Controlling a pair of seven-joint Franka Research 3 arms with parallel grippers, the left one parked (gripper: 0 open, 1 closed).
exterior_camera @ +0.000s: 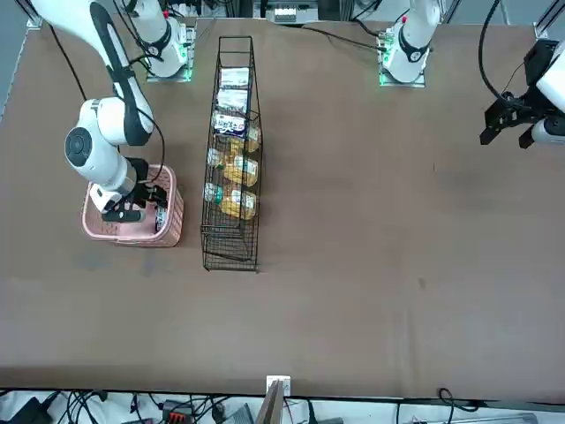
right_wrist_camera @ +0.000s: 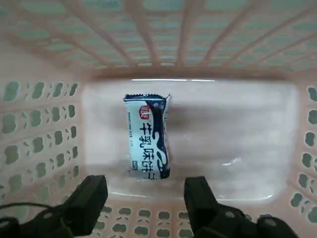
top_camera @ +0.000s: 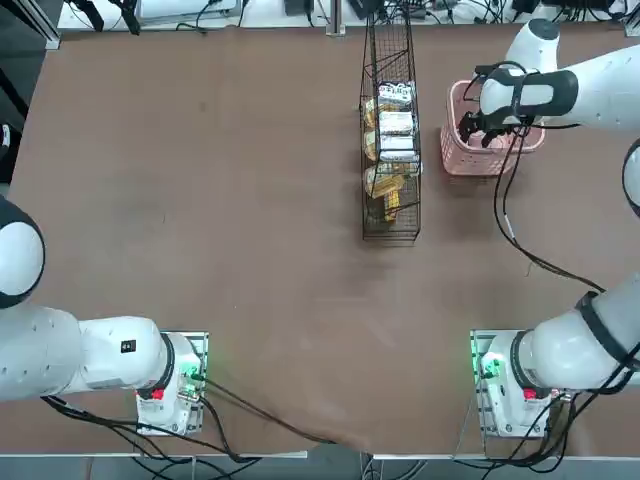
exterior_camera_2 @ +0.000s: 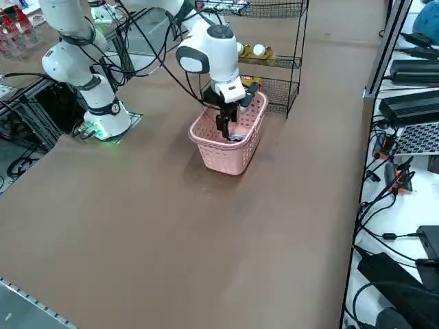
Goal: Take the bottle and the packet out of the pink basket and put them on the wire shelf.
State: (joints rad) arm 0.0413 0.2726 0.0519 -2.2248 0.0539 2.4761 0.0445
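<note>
The pink basket [top_camera: 468, 168] [exterior_camera: 141, 233] [exterior_camera_2: 226, 156] stands just right of the black wire shelf [top_camera: 390, 222] [exterior_camera: 229, 252] [exterior_camera_2: 282, 92]. My right gripper [top_camera: 476, 130] [exterior_camera_2: 226, 127] [right_wrist_camera: 143, 191] hangs inside the basket, pointing down, open, with nothing between its fingers. In the wrist view the packet [right_wrist_camera: 147, 136], white with dark blue print, lies flat on the basket floor just beyond the fingertips [right_wrist_camera: 91, 191]. The gripper does not touch it. The bottle is out of view: none shows on the basket floor.
The wire shelf holds white packets [top_camera: 396, 125] and yellow items [top_camera: 385, 185] along its length. The basket's lattice walls [right_wrist_camera: 39, 124] close in around the fingers. Brown table [top_camera: 200, 200] spreads left of the shelf. A black cable [top_camera: 515, 235] trails from my right arm.
</note>
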